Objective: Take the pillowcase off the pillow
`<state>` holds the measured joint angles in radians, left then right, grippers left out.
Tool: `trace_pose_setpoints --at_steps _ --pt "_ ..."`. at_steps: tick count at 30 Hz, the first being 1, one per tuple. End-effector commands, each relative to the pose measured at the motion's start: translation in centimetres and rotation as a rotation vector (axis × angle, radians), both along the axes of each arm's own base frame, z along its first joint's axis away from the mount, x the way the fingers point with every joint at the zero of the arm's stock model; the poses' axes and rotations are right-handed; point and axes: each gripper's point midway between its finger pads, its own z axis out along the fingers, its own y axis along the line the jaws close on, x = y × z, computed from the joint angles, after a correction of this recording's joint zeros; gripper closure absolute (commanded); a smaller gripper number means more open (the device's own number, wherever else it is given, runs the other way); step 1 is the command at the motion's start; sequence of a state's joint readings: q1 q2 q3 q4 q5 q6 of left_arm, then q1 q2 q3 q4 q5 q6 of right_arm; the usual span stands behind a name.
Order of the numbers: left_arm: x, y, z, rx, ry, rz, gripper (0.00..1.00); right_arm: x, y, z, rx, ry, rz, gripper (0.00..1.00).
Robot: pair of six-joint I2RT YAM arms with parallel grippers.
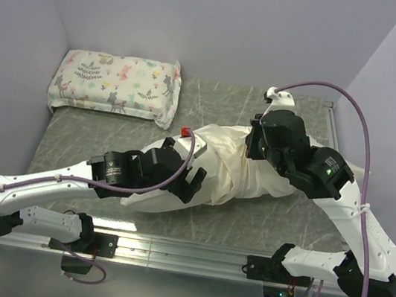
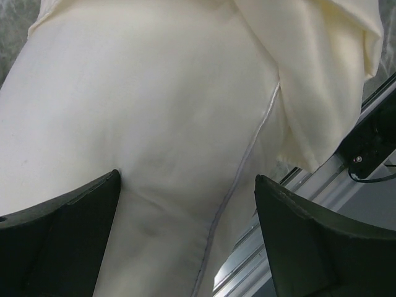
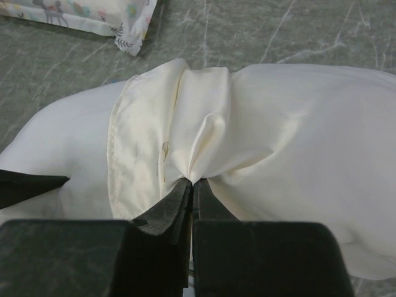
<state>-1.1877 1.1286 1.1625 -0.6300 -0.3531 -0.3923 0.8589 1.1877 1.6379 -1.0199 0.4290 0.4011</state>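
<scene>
The white pillow (image 1: 150,200) lies slantwise mid-table, most of it inside the cream pillowcase (image 1: 254,174). My right gripper (image 1: 255,147) is shut on a pinched fold of the pillowcase (image 3: 260,124) just behind its hem; in the right wrist view the gripper (image 3: 193,182) has cloth gathered at its tips. The bare pillow end (image 3: 55,148) sticks out past the hem. My left gripper (image 1: 191,183) is open over that bare end. In the left wrist view the gripper (image 2: 187,179) straddles the seamed pillow (image 2: 154,124), fingers (image 2: 68,223) wide apart, with the pillowcase edge (image 2: 322,74) at upper right.
A small floral animal-print pillow (image 1: 118,84) lies at the back left, its corner in the right wrist view (image 3: 93,15). Lavender walls close three sides. A metal rail (image 1: 182,251) runs along the table's near edge, close under the pillow's bare end (image 2: 272,247).
</scene>
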Motion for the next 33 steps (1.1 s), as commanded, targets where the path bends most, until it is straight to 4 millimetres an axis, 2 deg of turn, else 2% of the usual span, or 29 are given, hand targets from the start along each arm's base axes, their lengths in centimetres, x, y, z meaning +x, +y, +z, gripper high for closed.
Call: trace_pose_setpoints --at_steps 1,5,6,8,9,10,12,15,17,20,21,22,23,24,25,26,27,28,29,30,32,33 --pt "-1.0 -0.6 -0.4 0.007 -0.001 -0.055 0.06 1.0 0.2 7.5 0.186 -0.201 -0.036 1.00" --pt "-0.1 0.1 -3.1 0.145 0.018 0.012 0.16 0.7 0.1 7.9 0.197 -0.207 -0.029 1.00" --pt "-0.2 0.2 -4.1 0.188 0.033 0.023 0.30 0.7 0.0 8.2 0.201 -0.212 -0.030 1.00" --pt "0.1 0.5 -4.1 0.208 0.032 0.059 0.54 0.5 0.0 8.5 0.202 -0.215 -0.024 1.00" --pt "-0.1 0.9 -4.1 0.224 0.034 0.066 0.84 0.4 -0.1 8.6 0.201 -0.217 -0.023 1.00" --pt "-0.1 1.0 -3.7 0.218 0.030 0.080 0.98 0.3 -0.3 9.0 0.205 -0.227 -0.025 1.00" --pt "-0.4 1.1 -1.5 0.175 0.015 0.097 1.00 0.0 -0.5 9.4 0.206 -0.236 -0.020 1.00" --pt "-0.7 1.2 2.9 0.051 -0.012 0.116 1.00 -0.1 -1.3 11.0 0.214 -0.278 -0.029 1.00" --pt "-0.4 1.6 5.5 -0.025 -0.035 0.151 1.00 0.4 -1.0 12.0 0.211 -0.293 -0.031 1.00" --pt "2.1 3.4 8.3 -0.132 -0.035 0.224 1.00 2.3 1.2 11.6 0.173 -0.289 -0.016 1.00" --pt "4.3 5.2 9.0 -0.166 -0.038 0.296 1.00 3.1 2.1 10.9 0.149 -0.282 -0.007 1.00" --pt "5.0 5.0 8.9 -0.200 -0.020 0.281 1.00 4.7 3.9 8.3 0.095 -0.235 0.002 1.00" --pt "6.1 5.4 8.7 -0.208 -0.013 0.286 1.00 5.9 4.7 7.1 0.083 -0.219 0.001 1.00" --pt "8.5 7.1 7.9 -0.207 0.001 0.358 1.00 7.2 6.8 4.3 0.051 -0.163 0.032 1.00" --pt "9.1 7.1 6.5 -0.200 0.038 0.349 0.99 7.9 7.9 1.0 0.012 -0.111 0.048 1.00" --pt "11.0 8.4 5.9 -0.204 0.044 0.408 0.97 8.8 9.0 -0.4 0.020 -0.103 0.056 1.00" --pt "12.1 8.6 4.4 -0.184 0.074 0.429 0.96 9.4 10.6 -3.2 0.007 -0.054 0.085 1.00" --pt "12.5 8.4 3.2 -0.192 0.114 0.415 0.96 9.7 11.2 -6.6 -0.022 -0.003 0.101 1.00" --pt "14.0 9.3 3.0 -0.226 0.117 0.454 0.92 10.4 12.3 -7.9 -0.001 0.003 0.114 1.00" --pt "14.6 9.3 1.7 -0.231 0.148 0.459 0.90 11.1 13.2 -11.7 -0.030 0.074 0.132 1.00" --pt "15.8 10.0 1.4 -0.266 0.167 0.490 0.87 11.9 14.3 -14.9 -0.058 0.124 0.146 0.99" --pt "16.2 9.8 1.6 -0.283 0.168 0.485 0.84 12.5 14.7 -17.9 -0.108 0.169 0.143 0.99"
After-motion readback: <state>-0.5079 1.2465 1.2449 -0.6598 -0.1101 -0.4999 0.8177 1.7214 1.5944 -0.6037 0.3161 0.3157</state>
